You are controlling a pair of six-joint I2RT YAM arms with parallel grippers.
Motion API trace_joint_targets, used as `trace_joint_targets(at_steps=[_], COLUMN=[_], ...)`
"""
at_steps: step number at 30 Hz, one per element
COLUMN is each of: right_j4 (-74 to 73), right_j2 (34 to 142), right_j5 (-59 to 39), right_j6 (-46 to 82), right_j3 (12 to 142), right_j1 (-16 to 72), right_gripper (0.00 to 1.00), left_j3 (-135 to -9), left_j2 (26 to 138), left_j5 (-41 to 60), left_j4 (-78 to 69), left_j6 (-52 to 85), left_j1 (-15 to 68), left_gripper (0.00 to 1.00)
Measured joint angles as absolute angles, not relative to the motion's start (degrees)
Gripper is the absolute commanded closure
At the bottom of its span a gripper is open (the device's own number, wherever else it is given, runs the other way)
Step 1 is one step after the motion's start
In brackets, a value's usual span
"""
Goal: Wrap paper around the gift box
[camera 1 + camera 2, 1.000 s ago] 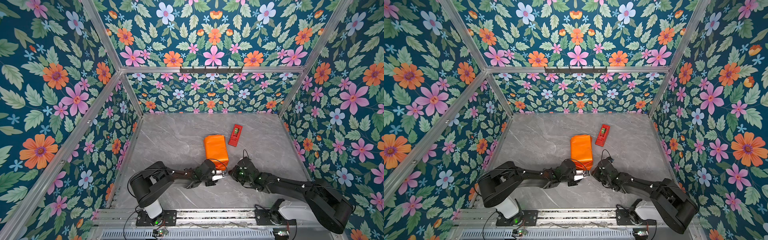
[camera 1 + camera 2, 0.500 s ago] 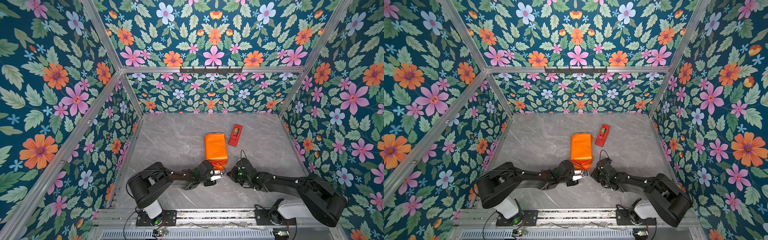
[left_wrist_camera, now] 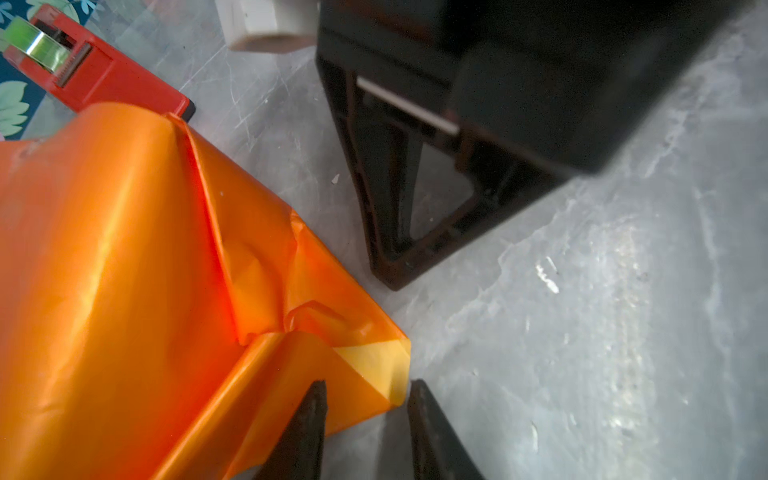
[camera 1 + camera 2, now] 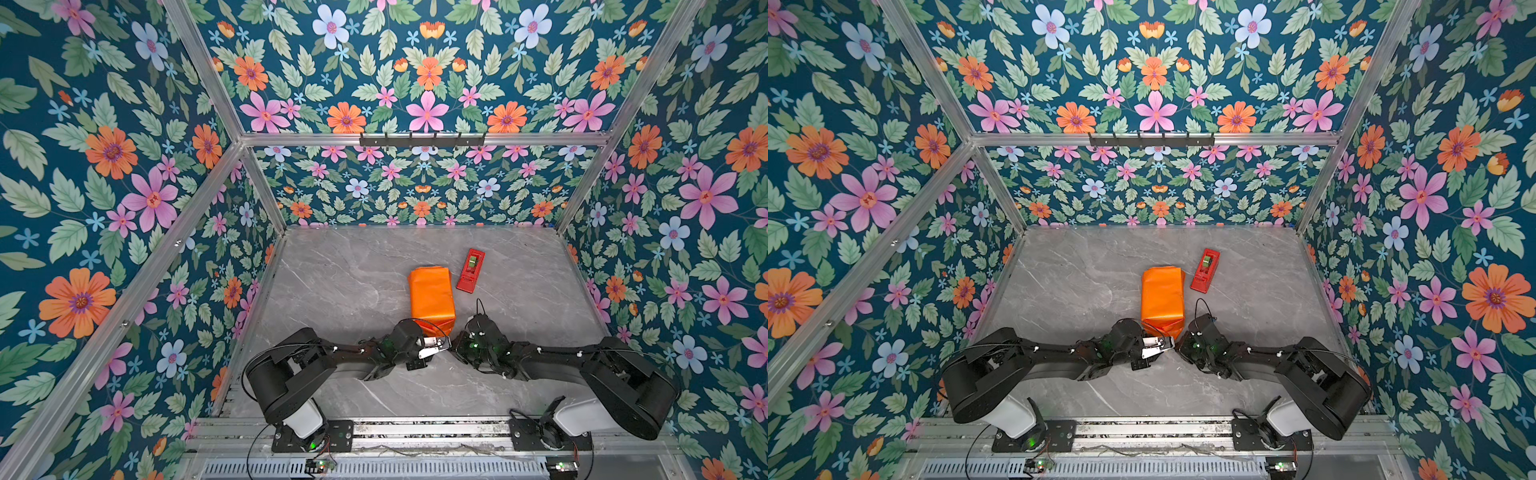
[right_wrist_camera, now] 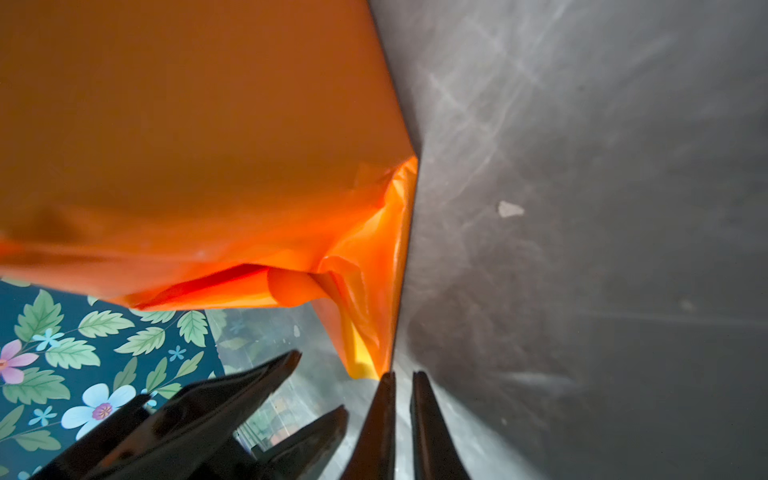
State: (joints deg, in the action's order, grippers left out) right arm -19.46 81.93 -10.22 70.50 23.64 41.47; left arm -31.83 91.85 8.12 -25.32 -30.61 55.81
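Note:
The paper (image 4: 430, 297) (image 4: 1163, 297) is glossy orange and folded around a long parcel lying mid-table; the gift box is hidden inside it. My left gripper (image 4: 444, 344) (image 4: 1168, 344) sits at the parcel's near end. In the left wrist view the left gripper (image 3: 365, 388) is open, and the paper's folded corner flap (image 3: 374, 365), showing its yellow underside, lies just ahead of the tips. My right gripper (image 4: 456, 347) (image 4: 1179, 348) faces it from the right. Its fingers (image 5: 419, 415) stand almost together with nothing between them, beside the paper's corner tip (image 5: 365, 361).
A red tape dispenser (image 4: 470, 270) (image 4: 1205, 270) (image 3: 83, 70) lies just right of the parcel's far end. Flowered walls close in the grey marble table (image 4: 340, 291) on three sides. The two arms' tips nearly meet at the parcel's near end.
My left gripper was shut half a second ago and has opened, letting go of the paper's corner flap. The right gripper's fingers have parted by only a slit. The parcel stays in place.

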Motion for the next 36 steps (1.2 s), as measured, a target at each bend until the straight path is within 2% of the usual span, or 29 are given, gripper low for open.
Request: trace_joint_targets(at_steps=[4, 9, 18, 23, 36], right_j4=[-19.11, -19.05, -18.37, -17.72, -19.51], right_j2=[81.28, 80.99, 79.90, 79.66, 82.87], right_j5=[-9.78, -9.30, -8.73, -8.71, -8.73], right_j6=[70.30, 70.28, 70.26, 70.24, 70.06], right_j3=[23.70, 23.49, 22.85, 22.83, 23.55], right_j1=[41.52, 41.45, 41.41, 41.41, 41.43], right_gripper=[0.89, 0.89, 0.89, 0.89, 0.90], left_j3=[-32.12, -33.71, -34.20, -35.03, -31.66], left_j2=[93.01, 94.74, 96.23, 97.86, 94.54], left_j5=[8.27, 8.91, 11.20, 13.23, 15.33], left_j4=[-23.90, -23.55, -24.27, -25.21, -29.69], left_j6=[-31.66, -31.83, -31.73, -31.42, -25.26], left_j1=[55.51, 54.85, 52.82, 51.79, 50.17], left_gripper=[0.53, 0.59, 0.82, 1.00, 1.00])
